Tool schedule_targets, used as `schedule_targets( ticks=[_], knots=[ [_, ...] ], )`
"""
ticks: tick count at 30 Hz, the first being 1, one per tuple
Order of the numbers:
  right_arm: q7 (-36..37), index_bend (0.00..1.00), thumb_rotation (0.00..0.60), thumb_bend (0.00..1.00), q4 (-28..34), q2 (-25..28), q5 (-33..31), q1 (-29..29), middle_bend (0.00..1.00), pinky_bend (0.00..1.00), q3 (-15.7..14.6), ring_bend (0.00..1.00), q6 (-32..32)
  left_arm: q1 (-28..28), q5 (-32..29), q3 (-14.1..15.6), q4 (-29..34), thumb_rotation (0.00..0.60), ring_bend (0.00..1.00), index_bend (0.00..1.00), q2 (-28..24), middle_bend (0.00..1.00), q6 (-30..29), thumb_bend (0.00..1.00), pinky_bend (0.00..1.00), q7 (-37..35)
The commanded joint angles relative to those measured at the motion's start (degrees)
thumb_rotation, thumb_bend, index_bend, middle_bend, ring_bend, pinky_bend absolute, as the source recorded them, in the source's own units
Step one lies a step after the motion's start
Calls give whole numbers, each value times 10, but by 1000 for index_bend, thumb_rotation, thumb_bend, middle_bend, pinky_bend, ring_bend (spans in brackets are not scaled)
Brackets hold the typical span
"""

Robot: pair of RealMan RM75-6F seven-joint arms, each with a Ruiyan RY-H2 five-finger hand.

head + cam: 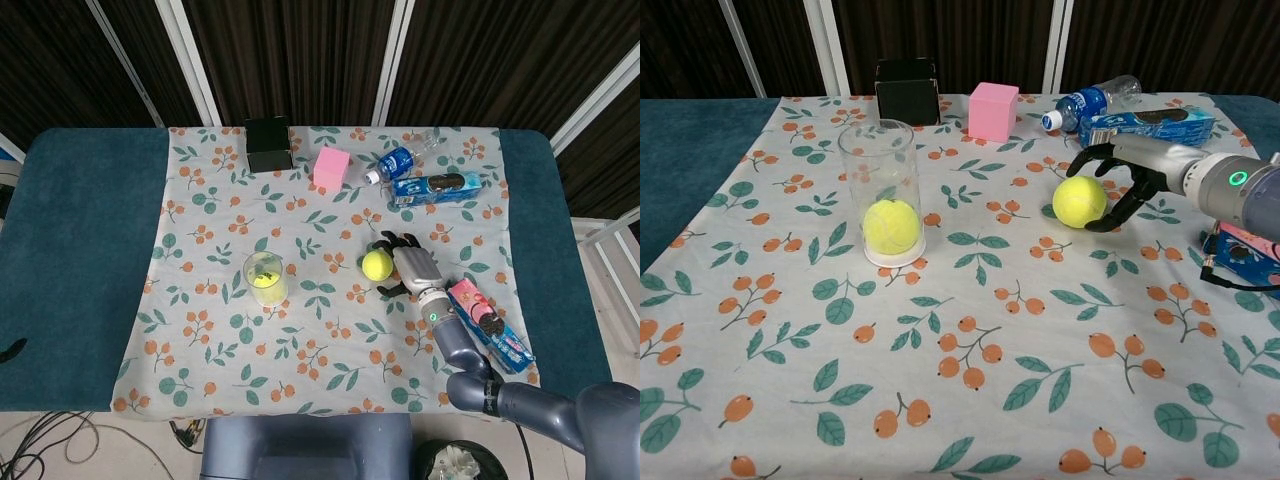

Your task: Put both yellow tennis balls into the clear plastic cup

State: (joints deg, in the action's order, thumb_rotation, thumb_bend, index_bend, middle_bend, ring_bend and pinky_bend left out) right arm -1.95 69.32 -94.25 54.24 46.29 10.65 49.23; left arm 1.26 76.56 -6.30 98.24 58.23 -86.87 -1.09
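Dark slatted panels with pale uprights backed the bench point(80, 250), which wore a teal cover and, over its middle, a cloth point(300, 340) printed with leaves and orange berries. Left of centre in the head view stood the clear plastic cup point(265, 277), upright on the cloth, with one yellow tennis ball point(891, 226) already resting at its bottom, so half the job looked done. The second tennis ball point(1079, 201) lay on the cloth right of centre, well apart from the cup.

Just beside that ball, on its right, the right robot hand point(1130, 180) was low over the cloth with its dark fingers point(1092, 155) spread and curved around the ball's far side and top. It held nothing; the fingers looked close to the ball but whether they touched it could not be told. That cupped pose seemed meant for closing in from the side, the palm kept clear of the cloth so the ball could not roll off towards the cup. The left robot hand just showed its fingertips at the left edge of the head view.

Along the upper edge sat a black box point(268, 144), a pink cube point(331, 166), a water bottle point(398, 161) on its side and a blue biscuit box point(435, 188); a pink-and-blue biscuit pack point(488, 320) lay at lower right under the forearm, close enough to be nudged.
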Motion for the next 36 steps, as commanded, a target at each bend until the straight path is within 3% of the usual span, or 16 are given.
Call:
schedule_targets(
  ticks=[1,8,14,21,27,36],
  knots=[
    [13,244,600,294,-20,-16,16,0,93,0,2,199,-6,0,-1,0,0,600,0,47,0,0,1,32,36,0],
    [31,288,600,294,-47,-40,35,4,108,7,10,269,-14,3,-7,-2,-2,600,0,47,0,0,8,32,36,0],
    [27,341,600,307,-76,-56,48,6,218,174,14,474,-16,1,-9,-3,-3,600,0,47,-1,0,5,32,36,-3],
    [5,443,600,593,-91,-64,61,7,368,359,22,679,12,1,-11,-1,-1,600,0,60,-5,0,10,32,36,-3],
    [-7,467,600,634,-64,-34,87,12,387,472,35,717,35,0,-13,0,4,600,0,75,-9,0,14,32,37,-2],
    [-43,474,600,637,49,65,92,40,387,604,87,718,29,0,-8,3,10,600,0,85,-12,0,14,32,37,0]
  ],
)
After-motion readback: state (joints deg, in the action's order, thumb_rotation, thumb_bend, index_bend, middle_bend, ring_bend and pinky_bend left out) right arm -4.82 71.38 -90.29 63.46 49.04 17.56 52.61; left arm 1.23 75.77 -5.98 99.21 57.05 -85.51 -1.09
